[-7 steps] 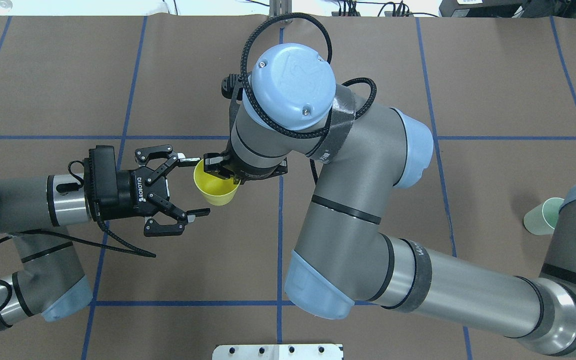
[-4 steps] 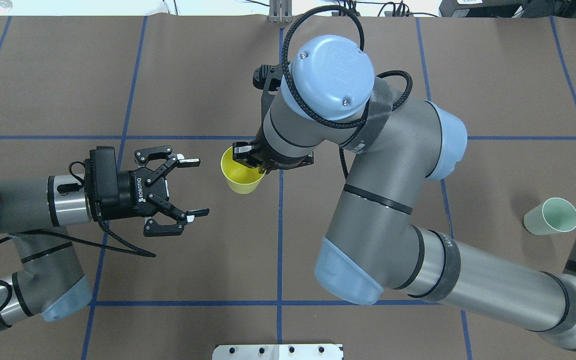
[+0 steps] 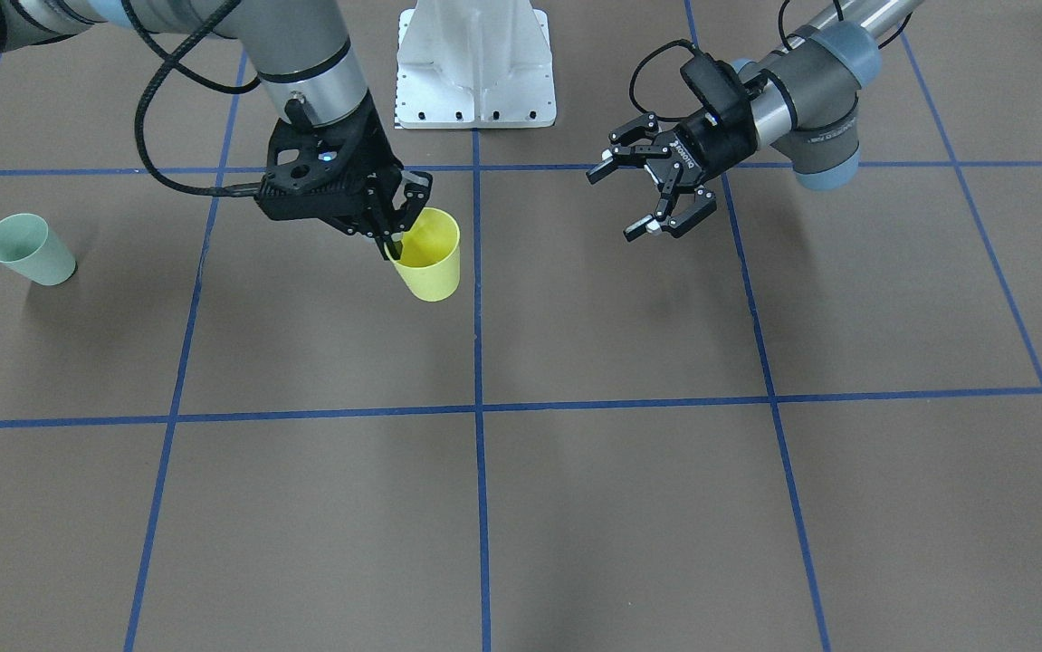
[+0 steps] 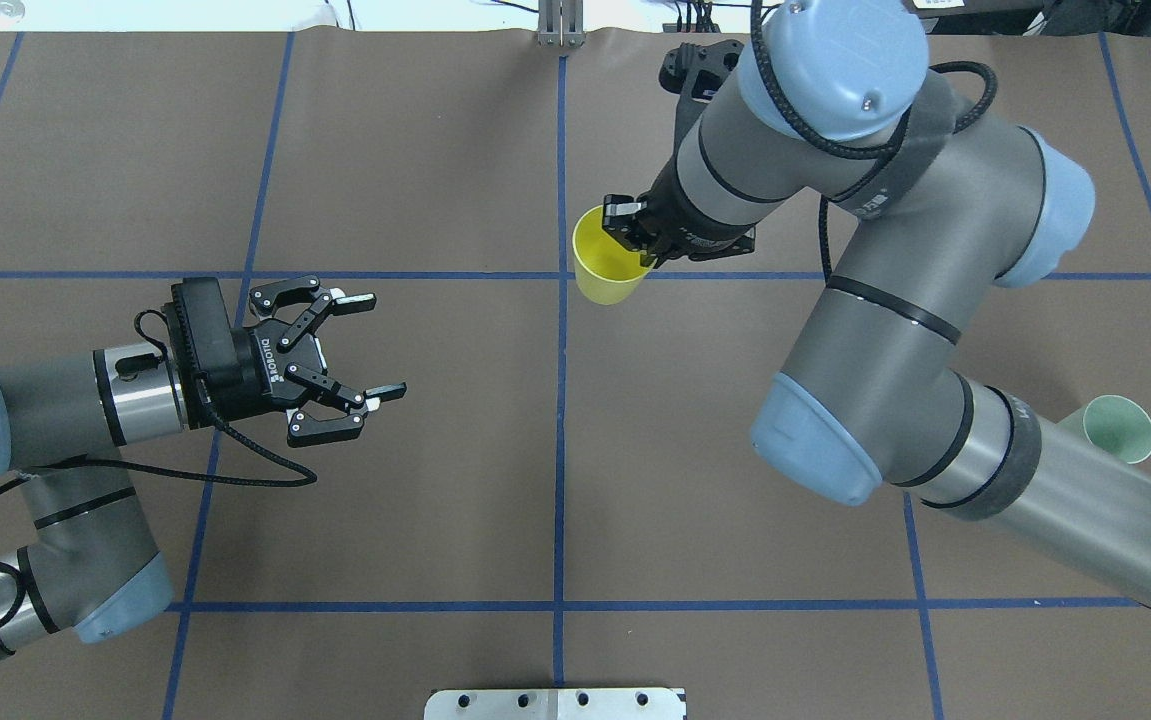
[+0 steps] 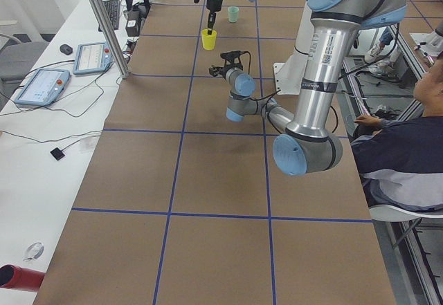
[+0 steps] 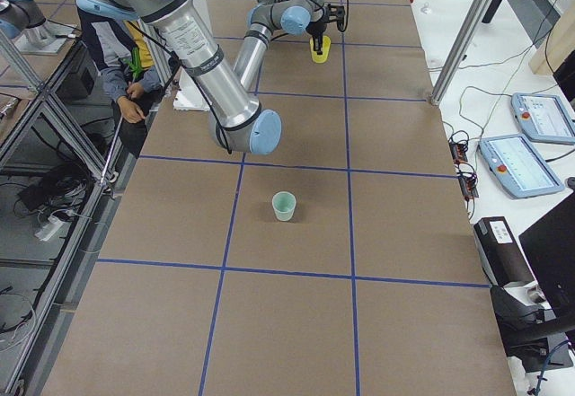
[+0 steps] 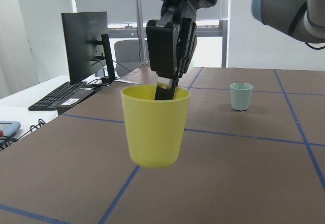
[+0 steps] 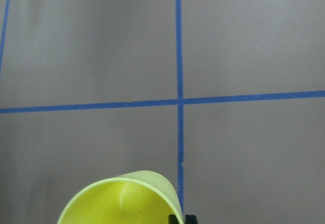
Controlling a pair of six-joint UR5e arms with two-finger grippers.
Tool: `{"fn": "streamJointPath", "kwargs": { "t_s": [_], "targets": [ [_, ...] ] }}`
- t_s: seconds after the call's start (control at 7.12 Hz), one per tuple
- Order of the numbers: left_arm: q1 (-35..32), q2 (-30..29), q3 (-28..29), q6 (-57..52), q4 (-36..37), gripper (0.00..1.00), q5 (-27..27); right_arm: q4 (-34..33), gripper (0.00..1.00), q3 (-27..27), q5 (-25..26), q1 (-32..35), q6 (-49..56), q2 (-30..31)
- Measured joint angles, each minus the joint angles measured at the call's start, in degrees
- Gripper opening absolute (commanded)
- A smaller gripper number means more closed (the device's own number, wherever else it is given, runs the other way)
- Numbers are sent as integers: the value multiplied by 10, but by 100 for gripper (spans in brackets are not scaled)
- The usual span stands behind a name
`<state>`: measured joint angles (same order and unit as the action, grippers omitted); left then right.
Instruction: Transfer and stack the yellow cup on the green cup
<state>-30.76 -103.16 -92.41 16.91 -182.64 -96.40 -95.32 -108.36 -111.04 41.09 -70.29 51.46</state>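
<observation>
I saw a robotics lab: teach pendants [image 6: 524,164], a monitor [image 7: 84,38] and cables [image 5: 83,101] flanked the tape-gridded counter [image 5: 221,173].

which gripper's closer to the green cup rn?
Right. The right gripper, shut on the yellow cup just past the centre line, is apart from the green cup but on its half. The left gripper, open, is on the opposite half.

The black right gripper [image 7: 164,89] is pinching with its jaws the rim of a small bright yellow plastic tumbler [image 7: 155,127], holding it upright above the brown bench [image 7: 244,176], while a pale mint-green plastic tumbler [image 7: 241,96] is standing beyond.
</observation>
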Motion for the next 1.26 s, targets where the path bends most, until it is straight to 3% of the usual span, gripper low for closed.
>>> {"fn": "streamJointPath", "kwargs": {
  "t_s": [0.28, 0.7, 1.26],
  "targets": [
    [-11, 14, 26, 40, 21, 100, 14, 0, 0, -12, -19, 46, 39, 43],
    [-72, 60, 24, 47, 122, 100, 26, 1, 0, -36, -49, 99, 139, 110],
    [-169, 185, -54, 37, 315, 100, -3, 7, 0, -53, -75, 139, 244, 177]
  ]
}}
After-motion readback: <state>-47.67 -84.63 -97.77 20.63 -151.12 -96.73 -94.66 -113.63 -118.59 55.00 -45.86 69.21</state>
